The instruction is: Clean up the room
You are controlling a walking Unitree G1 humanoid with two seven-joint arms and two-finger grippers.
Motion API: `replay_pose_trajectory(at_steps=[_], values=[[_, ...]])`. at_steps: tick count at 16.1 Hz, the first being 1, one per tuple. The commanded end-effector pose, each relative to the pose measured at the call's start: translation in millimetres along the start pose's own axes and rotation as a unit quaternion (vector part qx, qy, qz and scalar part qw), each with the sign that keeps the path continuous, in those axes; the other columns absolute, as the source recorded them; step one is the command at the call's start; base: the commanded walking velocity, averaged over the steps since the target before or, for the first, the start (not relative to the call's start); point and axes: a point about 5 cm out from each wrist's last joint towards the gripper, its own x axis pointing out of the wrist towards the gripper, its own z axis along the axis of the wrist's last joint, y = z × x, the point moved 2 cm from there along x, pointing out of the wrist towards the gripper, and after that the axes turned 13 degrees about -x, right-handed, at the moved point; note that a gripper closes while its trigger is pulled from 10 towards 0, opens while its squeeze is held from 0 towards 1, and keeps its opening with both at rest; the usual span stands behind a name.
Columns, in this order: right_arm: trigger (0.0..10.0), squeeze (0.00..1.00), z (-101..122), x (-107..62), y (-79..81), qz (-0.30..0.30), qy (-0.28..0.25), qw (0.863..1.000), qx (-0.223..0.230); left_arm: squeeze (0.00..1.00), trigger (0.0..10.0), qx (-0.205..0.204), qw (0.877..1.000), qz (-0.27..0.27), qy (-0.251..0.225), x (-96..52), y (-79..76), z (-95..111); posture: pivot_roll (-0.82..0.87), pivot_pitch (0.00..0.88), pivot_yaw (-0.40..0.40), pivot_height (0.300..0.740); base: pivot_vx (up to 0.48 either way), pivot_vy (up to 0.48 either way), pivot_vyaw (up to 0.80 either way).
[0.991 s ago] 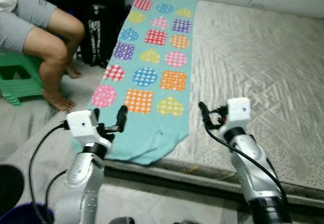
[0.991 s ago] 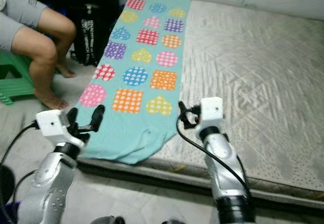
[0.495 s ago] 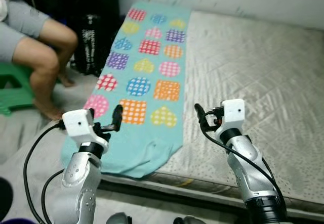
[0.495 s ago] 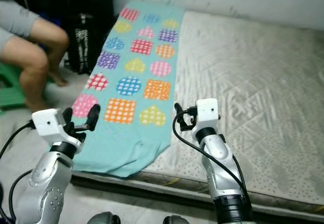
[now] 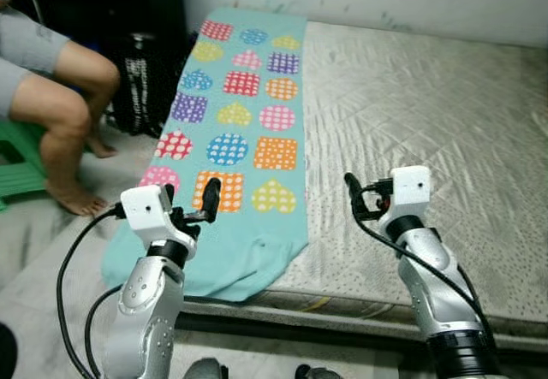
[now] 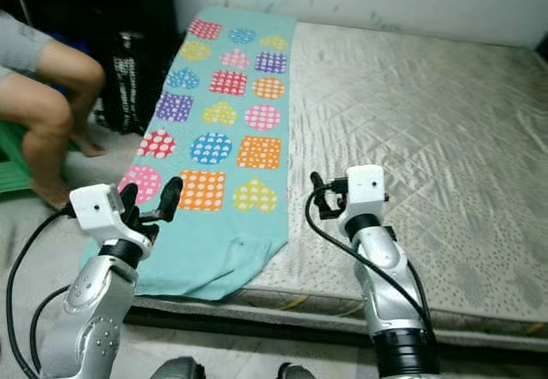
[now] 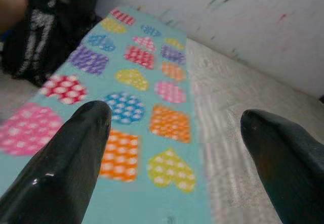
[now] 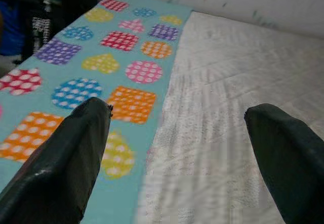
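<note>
A turquoise blanket (image 5: 248, 131) is lying flat along the left side of the grey quilted mattress (image 5: 428, 131), its near end drooping over the edge. It is showing rows of dotted hearts, circles and squares in pink, orange, yellow, blue and purple. The left gripper (image 5: 190, 201) is hovering above the blanket's near end, fingers spread wide and empty. The right gripper (image 6: 315, 192) is hanging over bare mattress beside the blanket, also gaping. A person (image 5: 51, 97) is sitting on a green stool (image 5: 15, 158) near a black bag (image 5: 137, 79).
</note>
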Motion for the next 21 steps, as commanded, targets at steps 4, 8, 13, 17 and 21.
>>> replay_pose_trajectory(at_steps=[4,8,13,17,21], values=[[10.0,0.00,-5,0.6,4.1,0.011,0.014,1.000,-0.007,0.00,10.0,-0.004,1.000,0.007,0.003,-0.6,2.0,-1,0.04,0.167,-0.042,0.737,0.000,0.480,0.00],[10.0,0.00,-9,-0.1,5.7,0.015,0.023,1.000,-0.011,0.00,10.0,-0.005,1.000,0.010,0.002,-0.8,3.0,0,0.04,0.167,-0.042,0.737,0.000,0.468,-0.10],[10.0,0.00,-9,1.0,6.9,0.016,0.027,0.999,-0.011,0.00,10.0,0.000,1.000,0.008,-0.003,-0.6,2.3,2,0.03,0.188,-0.042,0.737,0.000,0.058,-0.26],[10.0,0.00,-5,3.7,6.2,0.016,0.022,1.000,-0.014,0.00,10.0,0.011,1.000,0.017,-0.011,-0.8,4.4,7,0.03,0.198,-0.044,0.737,0.000,0.000,-0.80],[10.0,0.00,-1,6.9,6.8,0.020,0.019,1.000,-0.015,0.00,10.0,0.022,1.000,0.011,-0.020,-1.6,5.6,16,0.03,0.227,-0.049,0.737,0.000,0.000,-0.55]])
